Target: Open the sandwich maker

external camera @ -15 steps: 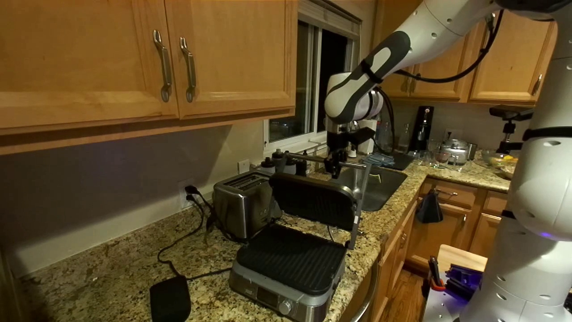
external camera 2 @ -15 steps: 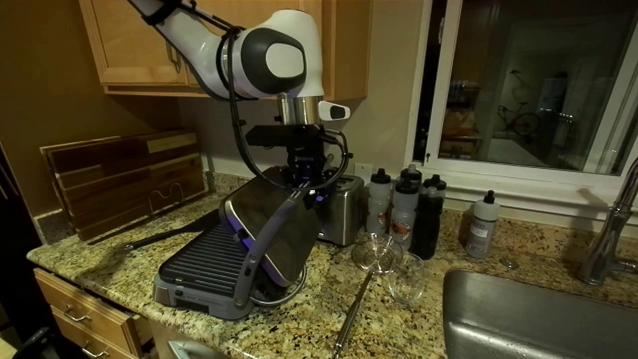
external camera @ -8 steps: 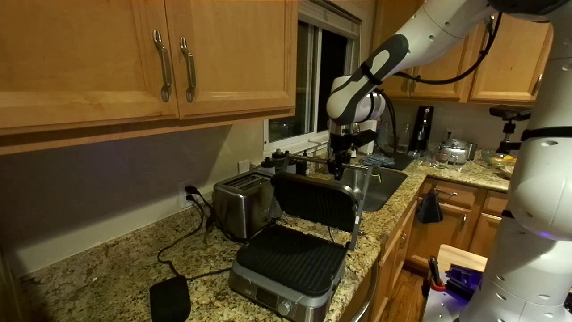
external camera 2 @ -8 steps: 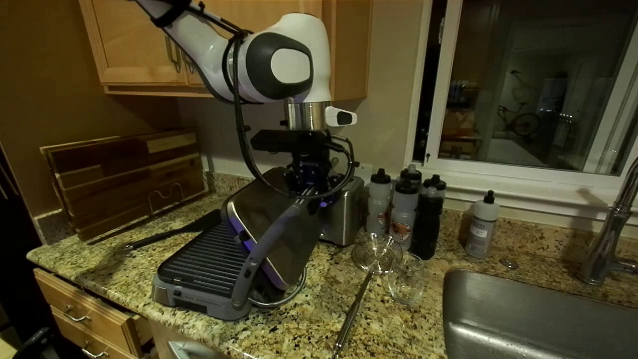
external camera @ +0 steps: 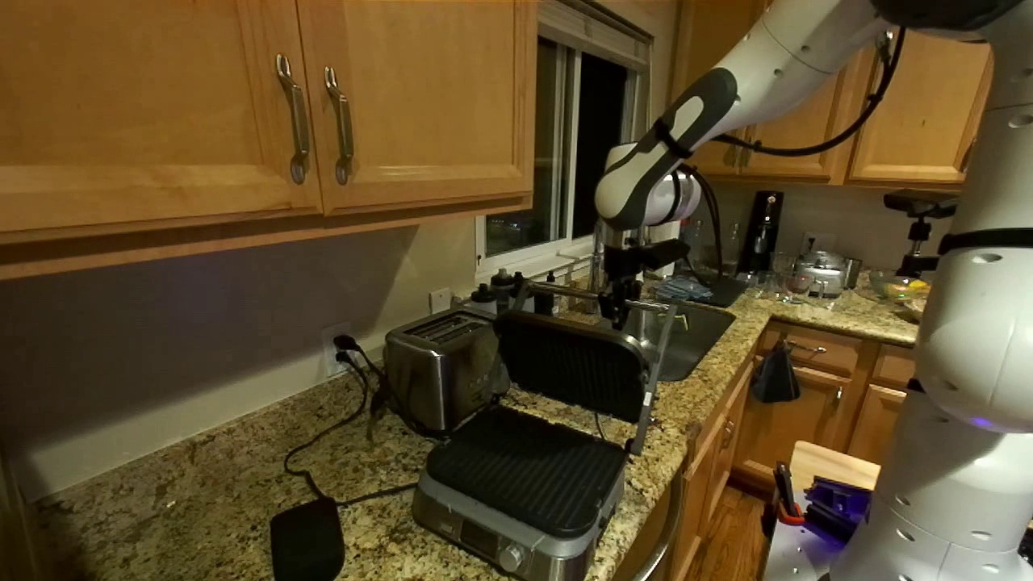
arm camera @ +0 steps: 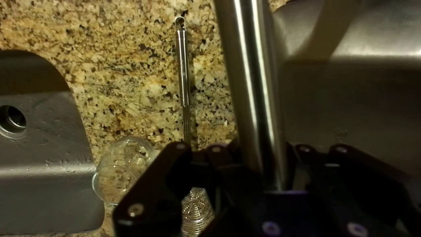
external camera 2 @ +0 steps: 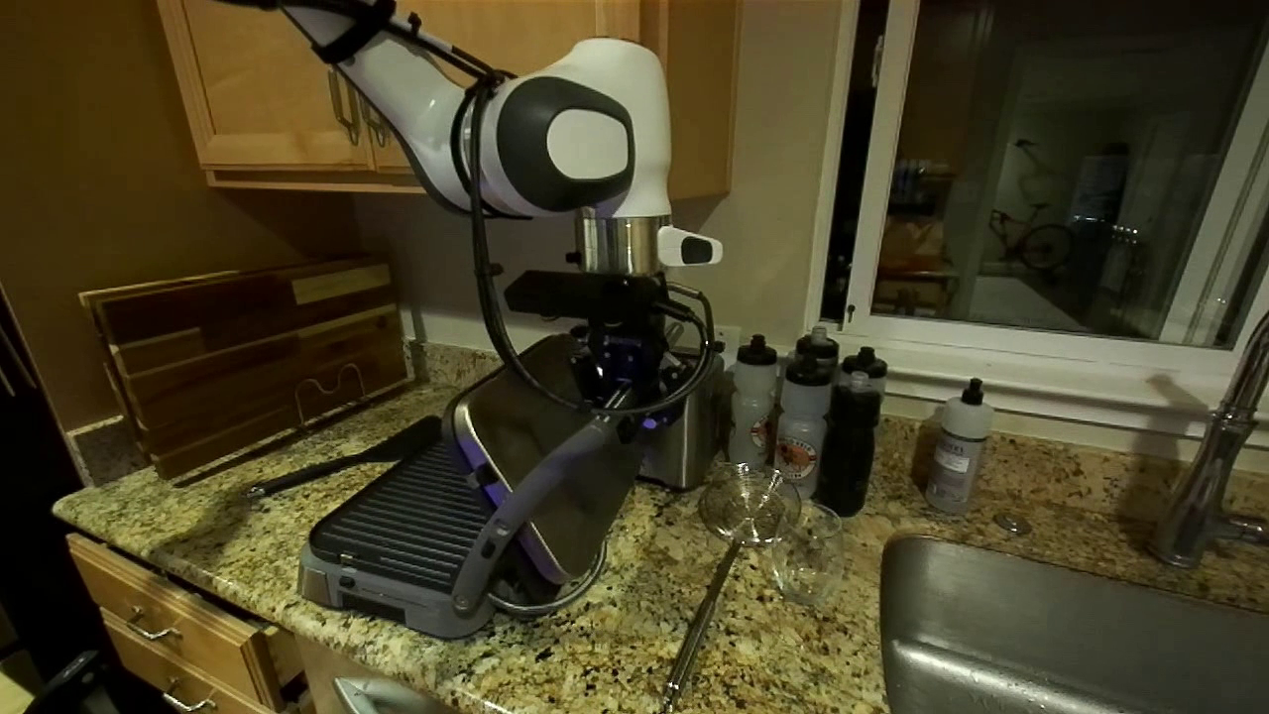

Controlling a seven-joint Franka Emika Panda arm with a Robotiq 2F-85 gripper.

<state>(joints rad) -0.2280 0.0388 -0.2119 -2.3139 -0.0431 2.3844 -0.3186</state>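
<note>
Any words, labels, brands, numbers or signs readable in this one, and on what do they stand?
Nothing can be read for certain.
Sandwich maker: front badge too small; nothing readable on its dark display.
Toaster: faint marks, unreadable.
Squeeze bottles: orange-red logos, any lettering blurred.
Bottle beside the sink: label print too small.
Metal utensil handle: faint marking, unreadable.

I register dim, yellowish light in both exterior views and shadow beneath the cabinets point(external camera: 432, 101). In the wrist view, glare streaks the soft-edged bar handle point(arm camera: 251, 82).
</note>
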